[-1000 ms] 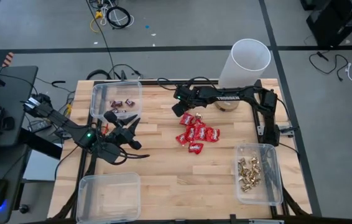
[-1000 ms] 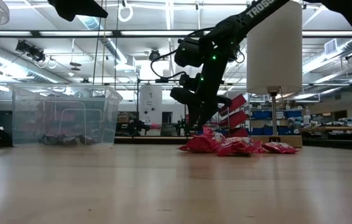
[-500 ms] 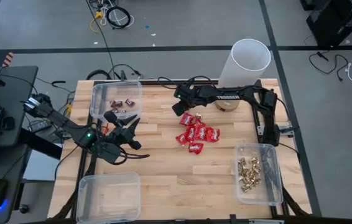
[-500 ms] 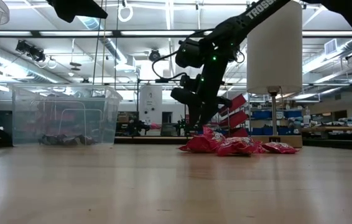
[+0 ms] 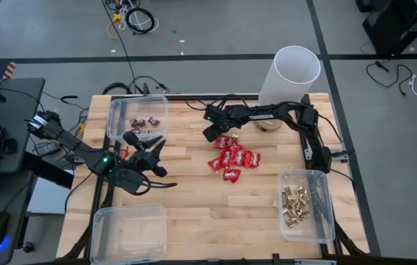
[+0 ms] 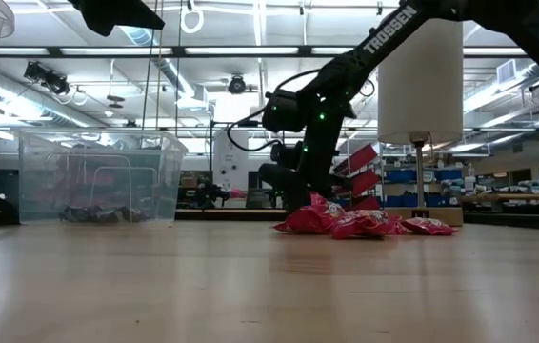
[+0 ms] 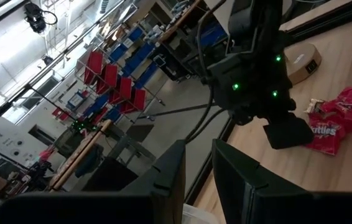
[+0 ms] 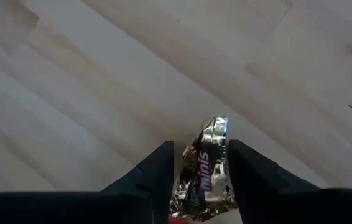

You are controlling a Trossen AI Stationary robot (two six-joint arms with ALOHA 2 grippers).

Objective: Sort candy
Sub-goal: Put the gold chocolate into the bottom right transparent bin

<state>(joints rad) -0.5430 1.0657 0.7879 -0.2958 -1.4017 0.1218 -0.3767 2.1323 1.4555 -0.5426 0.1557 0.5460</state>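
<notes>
**Right arm lowers onto a wrapped bar at the far edge of the red pile**

Over the last second the right gripper point(image 5: 214, 130) has swung slightly away from the white cylinder point(image 5: 289, 75) and dropped toward the table point(image 5: 194, 191); in the right wrist view its fingers point(image 8: 157, 174) now straddle a crinkled, silver-ended mini bar point(image 8: 206, 171) just above the boards. My reading: one piece is lined up to be gripped and carried to a bin.

The left gripper point(image 5: 149, 154) has not moved, hovering beside the far-left bin point(image 5: 113, 118), fingers a little apart and empty.

The red packets point(image 5: 232, 159) lie heaped mid-table, glossy and puckered. The gold-foil pieces point(image 5: 295, 203) fill the near-right bin point(image 5: 326, 213), small and lumpy. Dark bars point(image 5: 144, 122) sit in the far-left bin. The bins are clear, thin-walled plastic; the near-left bin point(image 5: 129, 232) looks empty. The table is pale, planked wood
</notes>
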